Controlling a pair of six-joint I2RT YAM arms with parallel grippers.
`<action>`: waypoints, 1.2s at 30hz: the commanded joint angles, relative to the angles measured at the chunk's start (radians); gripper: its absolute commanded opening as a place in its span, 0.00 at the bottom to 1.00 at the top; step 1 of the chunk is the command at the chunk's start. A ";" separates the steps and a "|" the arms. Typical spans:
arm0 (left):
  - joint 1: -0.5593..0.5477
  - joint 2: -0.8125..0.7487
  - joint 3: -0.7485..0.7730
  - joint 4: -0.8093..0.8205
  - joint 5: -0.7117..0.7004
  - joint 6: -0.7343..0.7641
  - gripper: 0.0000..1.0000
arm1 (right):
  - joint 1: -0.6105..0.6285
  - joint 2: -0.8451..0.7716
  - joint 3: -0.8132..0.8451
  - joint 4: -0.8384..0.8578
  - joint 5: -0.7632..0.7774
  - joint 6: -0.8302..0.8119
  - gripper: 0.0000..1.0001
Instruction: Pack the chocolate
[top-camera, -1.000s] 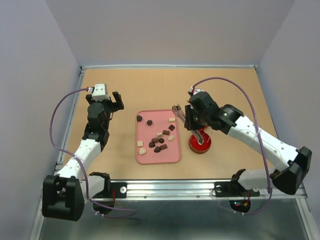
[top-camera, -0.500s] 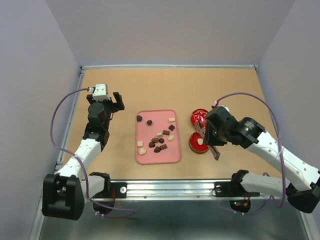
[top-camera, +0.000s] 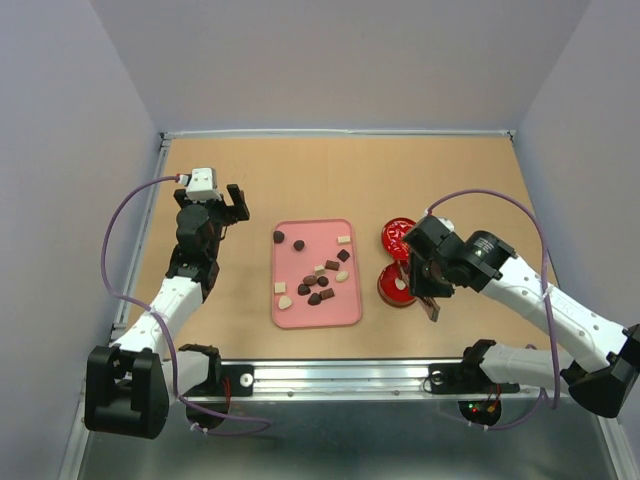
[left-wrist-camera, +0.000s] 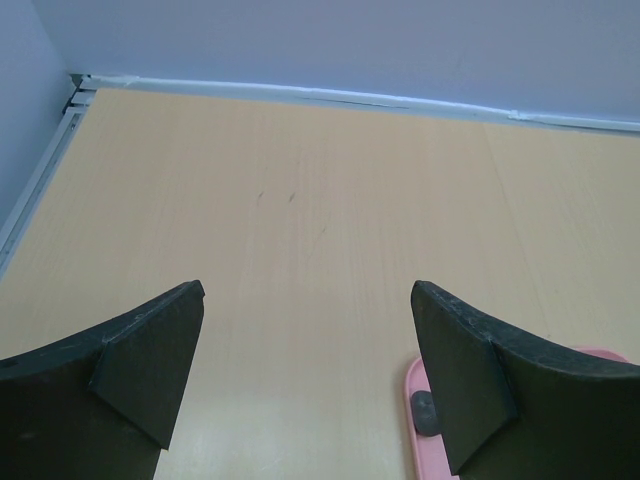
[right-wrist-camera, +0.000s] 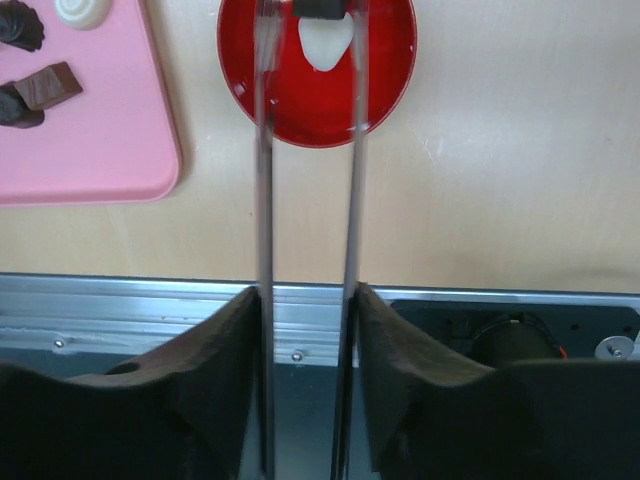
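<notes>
Most of the chocolate (top-camera: 327, 295) lies scattered on the pink tray (top-camera: 340, 312). The scatter runs lengthwise down the tray, far end to near end, and is thickest in the near half. One cream heart (right-wrist-camera: 325, 45) sits in the open red tin (right-wrist-camera: 390, 60) just right of the tray, its tip pointing back at the near rail (right-wrist-camera: 150, 320). Right beyond it in the wrist view, a dark piece (right-wrist-camera: 320, 8) shows between the tips of the tongs (right-wrist-camera: 263, 200). It's cut off by the frame edge, so whether it's pinched I can't say. The tongs run long and straight from the tin towards the rail, and the right gripper (right-wrist-camera: 305, 300) is clamped across both blades. The lid (top-camera: 392, 232) lies flat just beyond the tin. Over on the other side, the left gripper (left-wrist-camera: 308, 290) hangs with jaws spread wide above the table (left-wrist-camera: 300, 180), and the tray's far corner peeks in by its right finger.
</notes>
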 joint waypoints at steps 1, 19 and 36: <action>0.006 -0.002 0.008 0.050 0.004 -0.002 0.96 | 0.007 -0.002 0.015 -0.006 0.029 0.001 0.51; 0.006 -0.005 0.003 0.050 0.002 -0.003 0.96 | 0.007 0.154 0.207 0.222 0.050 -0.208 0.47; 0.006 -0.013 0.000 0.047 -0.012 0.003 0.96 | 0.009 0.526 0.375 0.574 -0.230 -0.403 0.48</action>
